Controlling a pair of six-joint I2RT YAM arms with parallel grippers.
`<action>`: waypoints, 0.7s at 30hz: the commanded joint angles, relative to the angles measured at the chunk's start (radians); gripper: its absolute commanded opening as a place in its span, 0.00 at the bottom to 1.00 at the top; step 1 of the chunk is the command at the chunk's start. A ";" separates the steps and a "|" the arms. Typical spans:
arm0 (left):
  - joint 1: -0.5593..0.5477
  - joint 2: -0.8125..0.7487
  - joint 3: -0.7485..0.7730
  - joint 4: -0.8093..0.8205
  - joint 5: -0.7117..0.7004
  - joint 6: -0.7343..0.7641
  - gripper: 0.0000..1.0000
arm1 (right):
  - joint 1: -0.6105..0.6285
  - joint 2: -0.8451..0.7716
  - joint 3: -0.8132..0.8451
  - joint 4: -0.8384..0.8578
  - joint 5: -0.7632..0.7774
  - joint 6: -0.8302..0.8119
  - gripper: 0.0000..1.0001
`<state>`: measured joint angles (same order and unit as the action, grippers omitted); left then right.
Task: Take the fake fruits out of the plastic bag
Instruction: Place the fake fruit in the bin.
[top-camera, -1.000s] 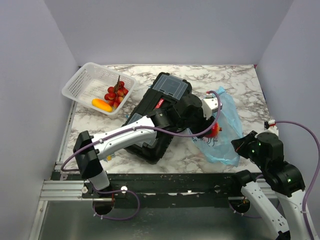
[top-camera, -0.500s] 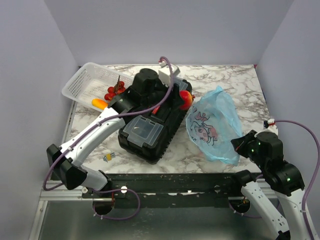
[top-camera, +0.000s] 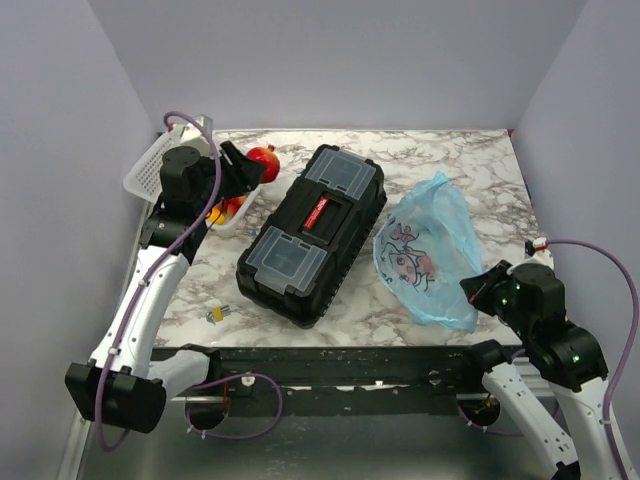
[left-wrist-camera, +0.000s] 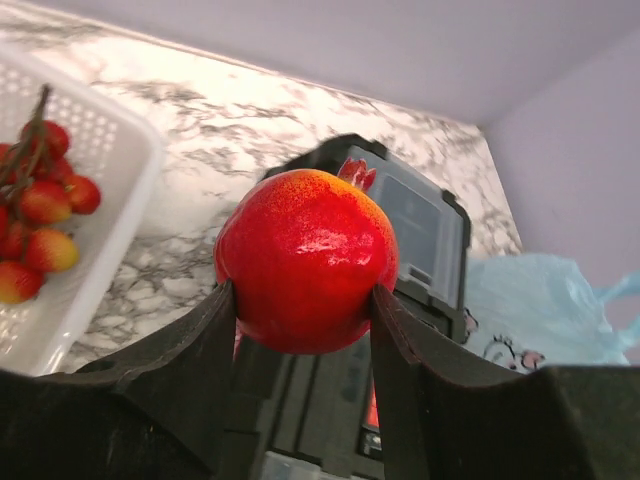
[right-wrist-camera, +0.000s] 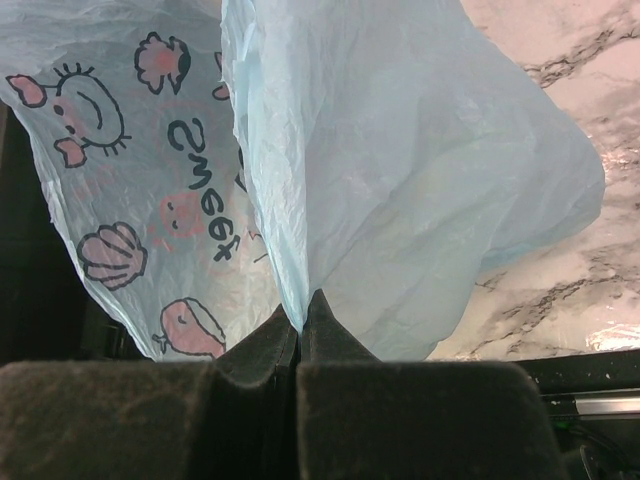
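Left of the black, rectangular hard-plastic toolbox (top-camera: 312, 232), a white plastic mesh basket (left-wrist-camera: 110, 190) holds a bunch of glossy red grapes on a brown stem (left-wrist-camera: 35, 205). Just left of the toolbox's far end, the left gripper (left-wrist-camera: 305, 305) clamps a smooth, shiny round red fruit (left-wrist-camera: 305, 255) held off the table. Right of the toolbox lies the light-blue, crinkly translucent plastic bag (top-camera: 428, 245) with a pink cartoon print. The right gripper (right-wrist-camera: 298, 325) is pinched tight on a fold of its film.
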<state>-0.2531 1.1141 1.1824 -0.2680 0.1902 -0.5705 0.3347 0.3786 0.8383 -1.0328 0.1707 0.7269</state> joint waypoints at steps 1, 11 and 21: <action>0.151 -0.026 -0.090 0.080 -0.032 -0.160 0.06 | 0.001 -0.012 -0.010 0.013 -0.019 -0.018 0.01; 0.284 0.097 -0.023 -0.126 -0.348 -0.170 0.11 | 0.001 0.002 -0.014 0.025 -0.020 -0.023 0.01; 0.376 0.138 -0.129 -0.074 -0.236 -0.366 0.15 | 0.001 -0.008 -0.010 0.016 -0.020 -0.020 0.01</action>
<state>0.0723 1.2137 1.0824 -0.3466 -0.1055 -0.8345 0.3347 0.3706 0.8364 -1.0325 0.1665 0.7235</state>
